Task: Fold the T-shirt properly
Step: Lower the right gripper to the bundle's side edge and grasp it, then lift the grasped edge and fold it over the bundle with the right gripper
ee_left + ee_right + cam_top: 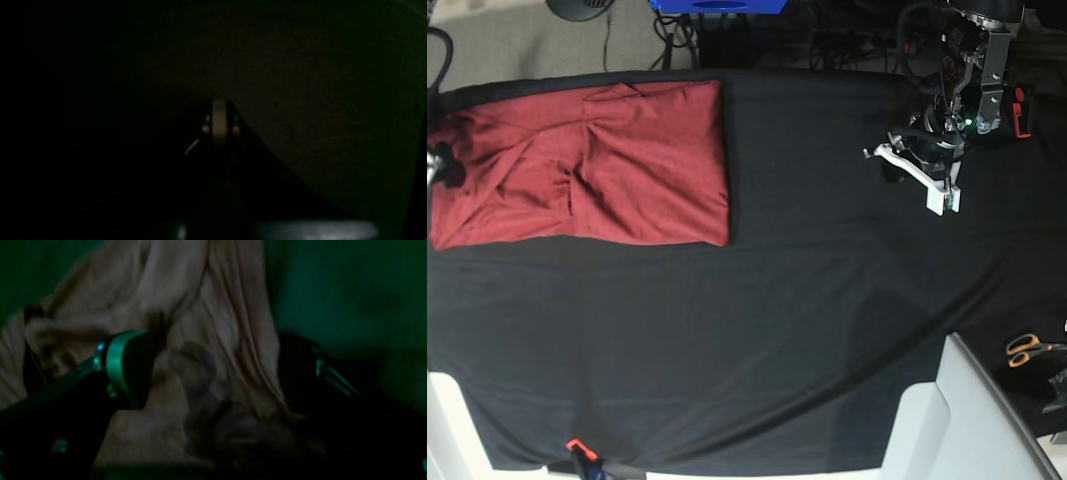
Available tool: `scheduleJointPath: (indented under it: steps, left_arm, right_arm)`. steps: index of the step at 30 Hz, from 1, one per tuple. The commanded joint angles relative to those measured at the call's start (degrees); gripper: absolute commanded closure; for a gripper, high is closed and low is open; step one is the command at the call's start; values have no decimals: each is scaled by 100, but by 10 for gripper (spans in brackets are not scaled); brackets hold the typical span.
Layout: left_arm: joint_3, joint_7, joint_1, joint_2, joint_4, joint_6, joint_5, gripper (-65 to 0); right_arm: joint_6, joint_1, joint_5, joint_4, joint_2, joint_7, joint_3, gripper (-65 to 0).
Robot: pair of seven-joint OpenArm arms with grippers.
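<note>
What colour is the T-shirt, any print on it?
Plain brick red, no print; the T-shirt shows best in the base view.

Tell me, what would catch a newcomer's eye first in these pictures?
The brick-red T-shirt, lying partly folded at the far left corner of the black tablecloth, stands out most. Close up, the right gripper has its fingers spread wide over the shirt's wrinkles. Across the table, the left gripper hangs shut and holds nothing, while orange-handled scissors lie near the right edge.
</note>
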Motion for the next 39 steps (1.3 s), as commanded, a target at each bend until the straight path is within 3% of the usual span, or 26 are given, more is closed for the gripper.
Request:
scheduleJointPath:
  steps: [1, 11, 20, 28, 34, 39]
  left_arm:
    - [7, 180, 25, -32, 9, 13, 25, 0]
    - [51, 180, 7, -32, 9, 13, 25, 0]
    - [16, 180, 33, -32, 9, 13, 25, 0]
    - [51, 180, 7, -23, 9, 13, 25, 0]
    - [16, 180, 16, -23, 9, 13, 25, 0]
    - [16, 180, 16, -23, 9, 13, 25, 0]
  right_arm:
    - [-101, -103, -300, 105, 43, -491, -40, -536]
    - [-101, -68, -265, 492, -27, -570, -752, -536]
    - [-101, 72, -247, 500, -326, -597, -1253, -534]
    - [-101, 28, -256, 914, -563, -1098, -1262, -533]
    - [-101, -51, -256, 922, -651, -1195, -1279, -411]
    - [-101, -86, -247, 922, -695, -1397, -1270, -426]
